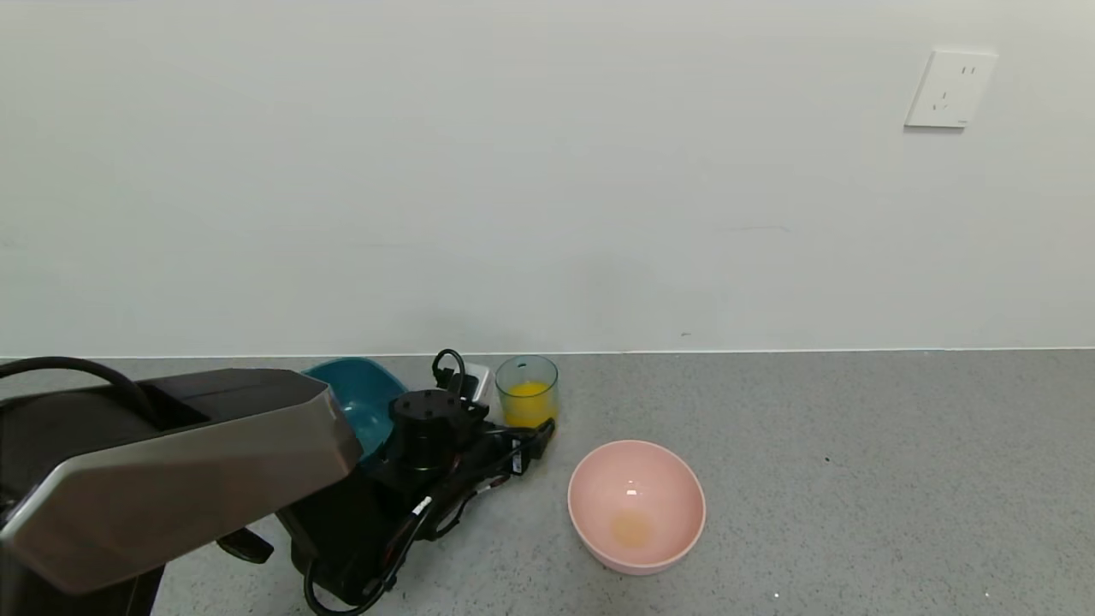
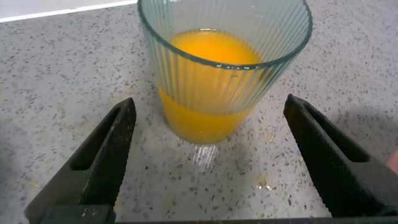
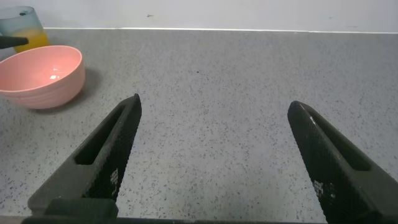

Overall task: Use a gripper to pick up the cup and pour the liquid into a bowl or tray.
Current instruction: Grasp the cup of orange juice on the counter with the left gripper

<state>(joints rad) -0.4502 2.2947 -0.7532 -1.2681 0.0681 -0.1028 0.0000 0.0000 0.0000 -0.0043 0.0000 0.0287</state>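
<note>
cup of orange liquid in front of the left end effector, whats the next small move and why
Probably ease the left end effector forward, then close. Its fingers are open wide and short of the cup, which stands upright between them, holding the liquid and untouched. The right end effector hangs open over bare counter.

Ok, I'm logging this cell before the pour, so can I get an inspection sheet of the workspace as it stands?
Surface: grey speckled counter, with small yellow-orange drops near the cup.
Job's things: clear ribbed blue-green plastic cup upright, part full of opaque orange liquid; dark teal plastic tub beside the left arm, partly hidden.
Clutter: round pink bowl with a faint yellowish stain, apart from the cup.
Grippers: left gripper at the cup, jaws open, not touching it; right gripper open over bare counter.
Cables: black cables on the left arm.
Surroundings: white wall, white wall socket.
</note>
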